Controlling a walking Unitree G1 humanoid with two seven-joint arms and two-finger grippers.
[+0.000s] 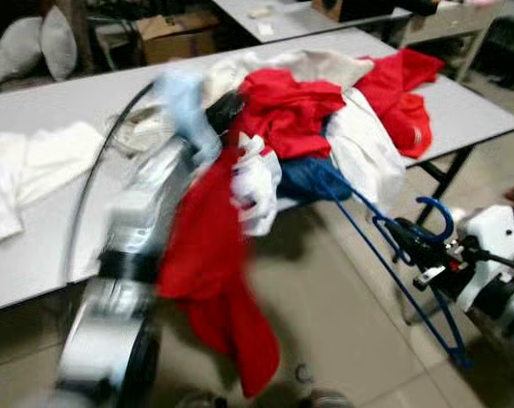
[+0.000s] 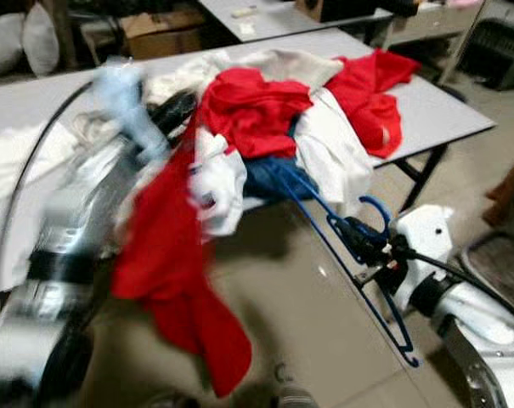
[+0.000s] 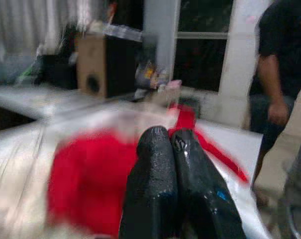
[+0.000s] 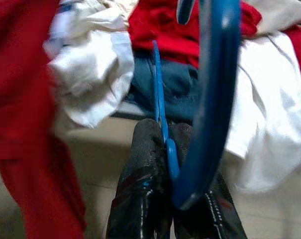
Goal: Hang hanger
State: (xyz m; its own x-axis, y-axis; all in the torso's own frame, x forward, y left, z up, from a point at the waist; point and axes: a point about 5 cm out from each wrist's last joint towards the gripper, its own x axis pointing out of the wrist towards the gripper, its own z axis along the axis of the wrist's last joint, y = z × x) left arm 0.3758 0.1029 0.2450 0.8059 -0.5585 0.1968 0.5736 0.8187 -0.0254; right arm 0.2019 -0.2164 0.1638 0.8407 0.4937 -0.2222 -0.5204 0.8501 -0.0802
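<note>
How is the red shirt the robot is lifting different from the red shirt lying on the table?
The lifted red shirt hangs down off the table edge toward the floor, held up by the left end effector; the red shirt on the pile lies crumpled among white clothes. The lifted one looks blurred, the other sharper. Both are bright red.

We see a long grey table (image 1: 61, 246) on black legs crossing a tiled beige floor (image 1: 341, 314), with a second grey table (image 1: 282, 17) behind it. A cardboard box (image 1: 176, 34) and two grey pillows (image 1: 36, 42) sit at the back. Beside a dark window (image 3: 202, 45) stands a person (image 3: 282, 74) in black.
</note>
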